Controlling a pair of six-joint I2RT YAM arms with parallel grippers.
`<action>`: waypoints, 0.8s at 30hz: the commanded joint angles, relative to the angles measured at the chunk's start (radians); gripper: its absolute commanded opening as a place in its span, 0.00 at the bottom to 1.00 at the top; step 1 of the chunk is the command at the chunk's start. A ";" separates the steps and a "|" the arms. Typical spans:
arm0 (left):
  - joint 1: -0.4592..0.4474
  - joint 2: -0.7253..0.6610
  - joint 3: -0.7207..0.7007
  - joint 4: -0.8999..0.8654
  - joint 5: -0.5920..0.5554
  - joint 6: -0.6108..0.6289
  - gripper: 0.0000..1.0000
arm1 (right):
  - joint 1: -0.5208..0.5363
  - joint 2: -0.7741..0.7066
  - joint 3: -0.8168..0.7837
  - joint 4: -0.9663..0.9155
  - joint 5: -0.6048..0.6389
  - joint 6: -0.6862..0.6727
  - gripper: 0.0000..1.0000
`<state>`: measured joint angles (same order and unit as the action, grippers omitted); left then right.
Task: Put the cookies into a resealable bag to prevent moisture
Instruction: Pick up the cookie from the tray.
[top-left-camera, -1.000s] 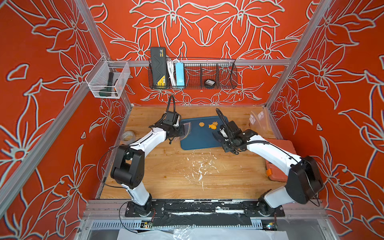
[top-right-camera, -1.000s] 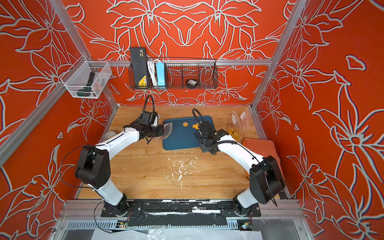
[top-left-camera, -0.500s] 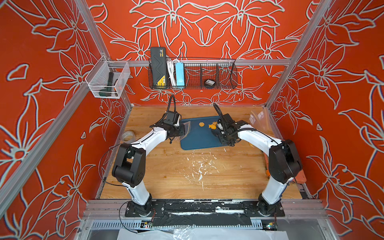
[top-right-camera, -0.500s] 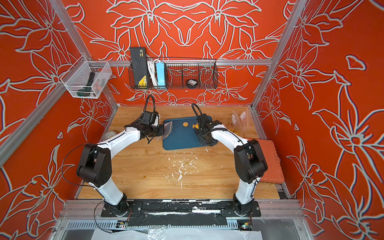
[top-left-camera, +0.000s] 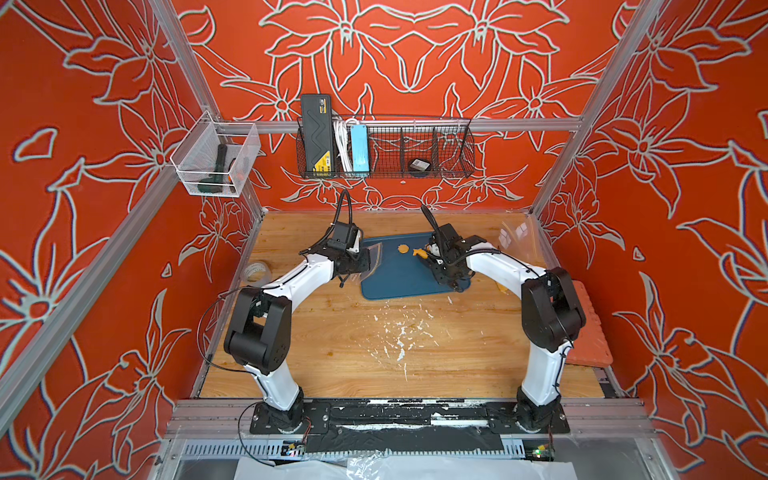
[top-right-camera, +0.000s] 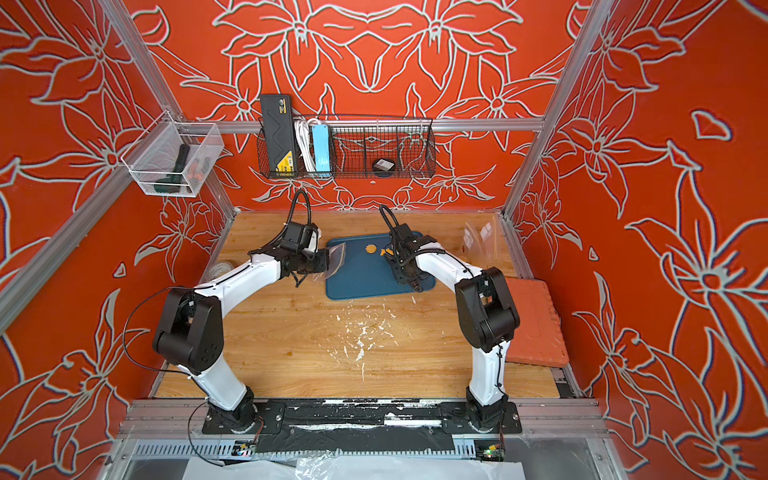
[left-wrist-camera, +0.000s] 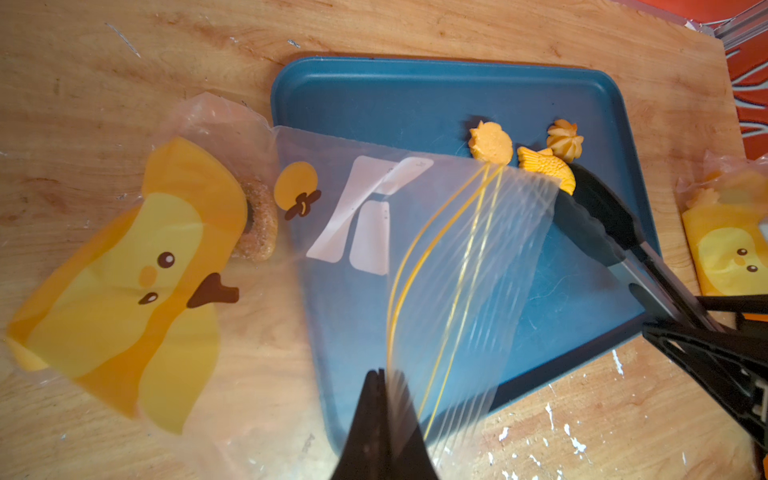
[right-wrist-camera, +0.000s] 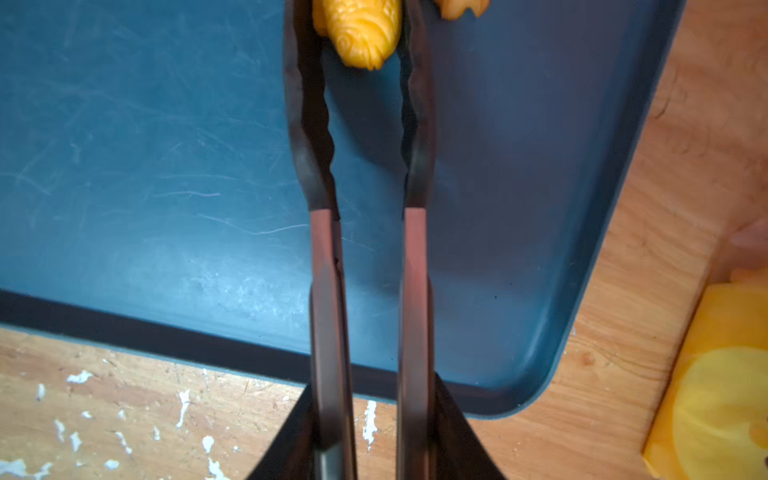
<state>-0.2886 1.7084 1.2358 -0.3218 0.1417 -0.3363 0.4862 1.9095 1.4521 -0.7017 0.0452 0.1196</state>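
Three yellow-orange cookies lie at the back of the blue tray (left-wrist-camera: 415, 91): a round one (left-wrist-camera: 490, 143), a fish (left-wrist-camera: 546, 168) and a swirl (left-wrist-camera: 565, 139). In both top views they show as orange spots (top-left-camera: 402, 248) (top-right-camera: 370, 248). My left gripper (left-wrist-camera: 380, 374) is shut on the rim of a clear resealable bag (left-wrist-camera: 436, 249), held up over the tray's left edge (top-left-camera: 374, 259). My right gripper (right-wrist-camera: 374, 436) is shut on black-tipped tongs (right-wrist-camera: 411, 270). The tong tips stand on either side of the fish cookie (right-wrist-camera: 361, 29), close against it.
A clear bag with a yellow cartoon print (left-wrist-camera: 124, 282) lies left of the tray with a brown ring biscuit (left-wrist-camera: 257, 224) in it. Another printed bag (left-wrist-camera: 727, 249) lies right of the tray. A tape roll (top-left-camera: 257, 272), an orange mat (top-left-camera: 590, 332) and white flecks (top-left-camera: 399, 332) are on the table.
My right arm has swung in over the tray, bringing the tongs to the cookies at the back. The tong arms have narrowed around the fish cookie. The left arm and bag have not moved.
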 joint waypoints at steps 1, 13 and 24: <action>0.003 0.015 0.004 0.004 0.020 0.015 0.00 | -0.004 -0.020 -0.004 0.002 -0.014 -0.001 0.35; -0.002 0.035 0.013 0.003 0.086 0.029 0.00 | 0.035 -0.314 -0.242 0.072 -0.037 0.067 0.30; -0.027 0.049 0.024 -0.006 0.102 0.050 0.00 | 0.165 -0.422 -0.226 0.104 -0.123 0.008 0.30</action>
<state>-0.3092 1.7412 1.2362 -0.3210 0.2260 -0.3096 0.6289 1.4994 1.1942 -0.6277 -0.0425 0.1581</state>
